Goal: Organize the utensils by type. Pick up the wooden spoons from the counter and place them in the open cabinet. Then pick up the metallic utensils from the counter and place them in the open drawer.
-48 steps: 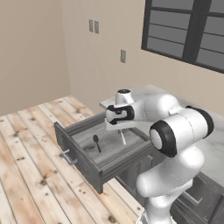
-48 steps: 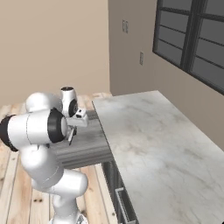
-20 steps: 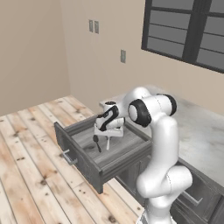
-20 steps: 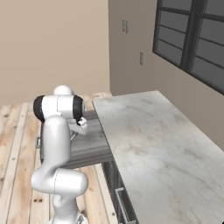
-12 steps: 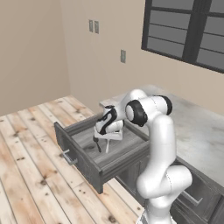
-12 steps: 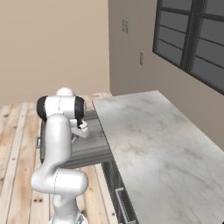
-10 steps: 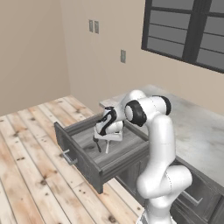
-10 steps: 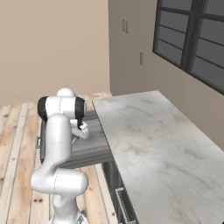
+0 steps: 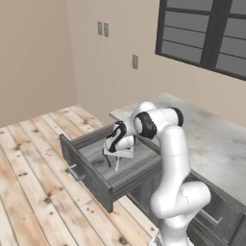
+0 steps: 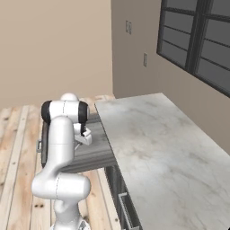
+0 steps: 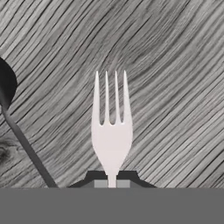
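Observation:
My gripper [image 11: 112, 181] is shut on the handle of the small pale silver fork [image 11: 111, 131], whose tines point away from the hand just above the grey wood-grain floor of the open drawer [image 11: 175, 65]. The dark grey spoon [image 11: 22, 140] lies on that floor left of the fork, its round head at the left edge. From the left base view the hand [image 9: 114, 146] reaches down inside the drawer [image 9: 89, 175], which is pulled out below the counter [image 9: 211, 144]. The wooden spoons are out of view.
The marbled counter [image 10: 152, 148] runs along the right of the drawer [image 10: 92, 155], under a dark window. Pale plank flooring [image 9: 33, 192] spreads in front of and left of the drawer. Lower cabinet fronts stand beside the robot's base.
The hand has sunk a little deeper into the drawer with the fork still held. The dark spoon has stayed where it lay.

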